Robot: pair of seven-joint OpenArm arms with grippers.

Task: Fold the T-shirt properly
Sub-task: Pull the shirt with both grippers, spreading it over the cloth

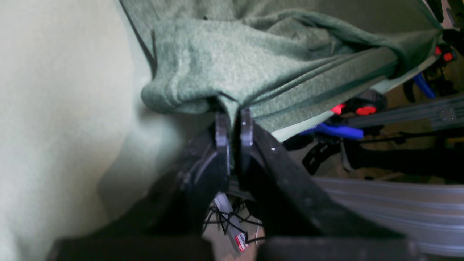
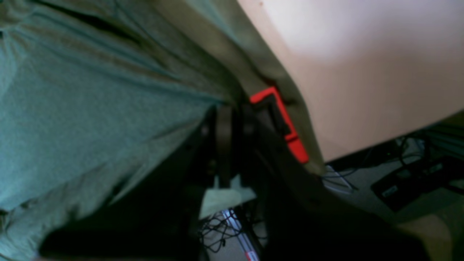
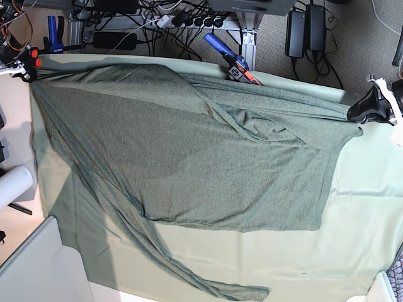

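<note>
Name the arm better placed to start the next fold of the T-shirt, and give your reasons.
Probably neither alone: the left hand and the right hand are both shut on the T-shirt, pinching its top edge at opposite ends, so it hangs stretched between them. Judging by that, both should carry the edge over together.

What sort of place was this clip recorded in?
Probably a robotics lab or workshop bench: a pale green tablecloth clamped to the table by a blue clamp, with power bricks and cables on the carpet behind, and a T-shirt spread out.
</note>
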